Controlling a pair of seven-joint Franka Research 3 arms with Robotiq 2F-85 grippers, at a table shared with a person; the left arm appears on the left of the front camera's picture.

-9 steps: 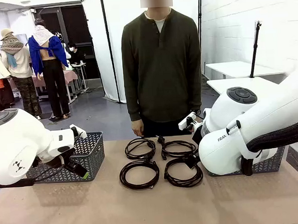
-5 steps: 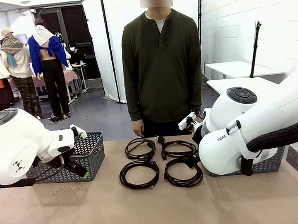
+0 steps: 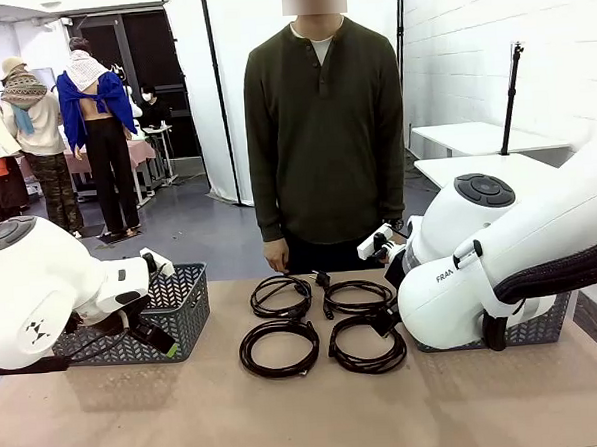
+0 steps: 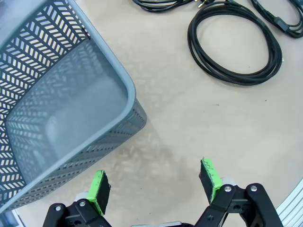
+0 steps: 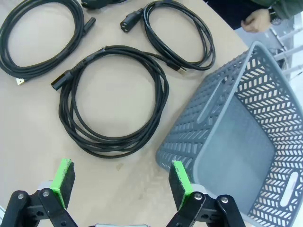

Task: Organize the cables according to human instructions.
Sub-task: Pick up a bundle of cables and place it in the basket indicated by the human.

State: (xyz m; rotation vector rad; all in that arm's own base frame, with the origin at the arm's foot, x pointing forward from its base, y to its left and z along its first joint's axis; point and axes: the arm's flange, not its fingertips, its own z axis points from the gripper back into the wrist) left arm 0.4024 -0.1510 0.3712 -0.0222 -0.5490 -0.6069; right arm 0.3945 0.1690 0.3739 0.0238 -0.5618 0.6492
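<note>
- Four coiled black cables (image 3: 279, 326) are seen unsorted at centre frame.
- Grey lattice plastic baskets (image 3: 187, 301) are seen empty.
- Left gripper (image 4: 155, 184) and right gripper (image 5: 122, 182) are held spread, gripping nothing.

The letters "FRAN" stand in dark print on the white shell of the right arm (image 3: 501, 258), at about four o'clock in the front view, the rest of the word cut off; a small dark emblem without legible letters marks the left arm (image 3: 36, 331) at eight o'clock. Neither wrist view offers any readable print.
</note>
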